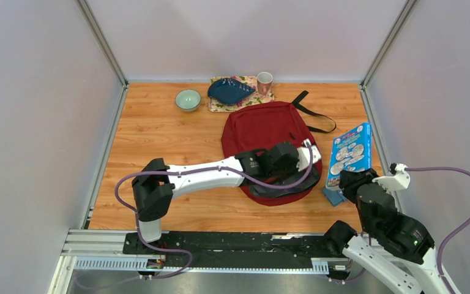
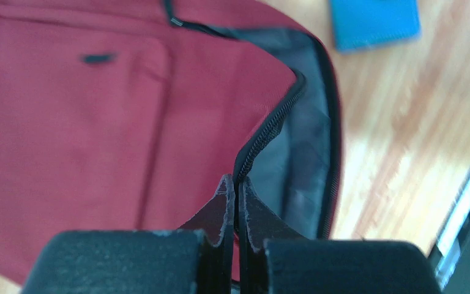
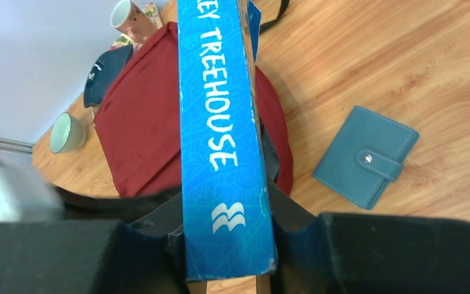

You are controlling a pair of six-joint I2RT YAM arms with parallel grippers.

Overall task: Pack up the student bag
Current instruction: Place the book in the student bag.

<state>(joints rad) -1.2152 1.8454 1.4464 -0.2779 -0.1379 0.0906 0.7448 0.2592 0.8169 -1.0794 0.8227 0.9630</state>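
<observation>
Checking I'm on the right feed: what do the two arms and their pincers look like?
Left arm and right arm share white links, bulky black joints and a looping purple cable each. Left pincer and right pincer have black, rough-textured fingers. Small white markings visible on the black joints.

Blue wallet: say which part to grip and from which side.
Probably from straight above, pinching two opposite edges of the blue wallet, clear of its snap tab. It lies flat and closed on the table, so no side face offers itself.
</observation>
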